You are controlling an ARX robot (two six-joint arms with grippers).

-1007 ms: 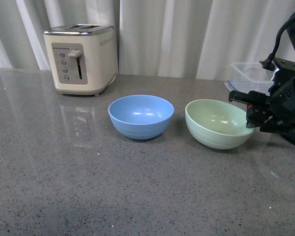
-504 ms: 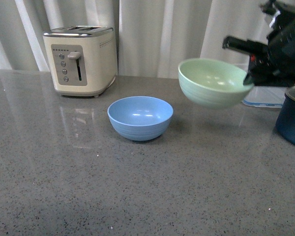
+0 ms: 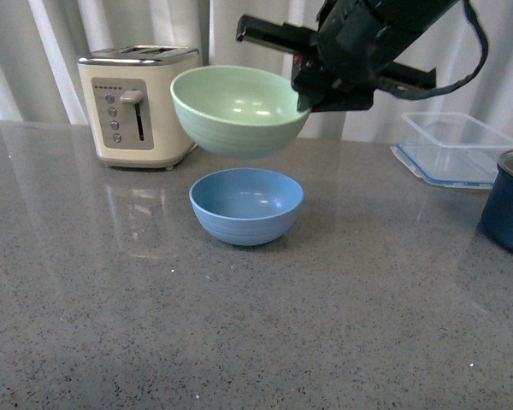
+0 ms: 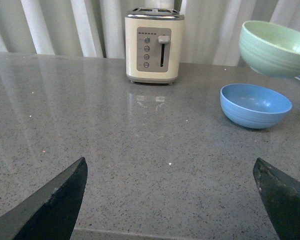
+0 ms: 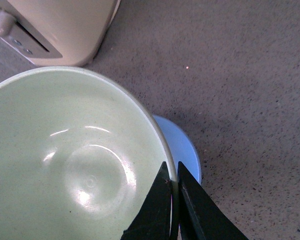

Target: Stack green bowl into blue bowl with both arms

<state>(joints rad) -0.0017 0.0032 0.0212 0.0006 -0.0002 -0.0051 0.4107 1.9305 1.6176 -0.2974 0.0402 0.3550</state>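
The right gripper (image 5: 172, 192) pinches the green bowl (image 3: 239, 109) by its rim, holding it in the air above the blue bowl (image 3: 246, 207) (apart, not touching); a cream toaster (image 3: 141, 102) stands close behind; a clear container (image 3: 457, 145) and dark pot (image 3: 511, 205) sit well off right; the left gripper (image 4: 170, 167) is spread wide, holding nothing.

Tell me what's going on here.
The right gripper has the green bowl pinched by its rim and holds it in the air, roughly above the blue bowl, which sits empty on the counter. The bowls are not yet stacked. The left gripper is open, holding nothing.
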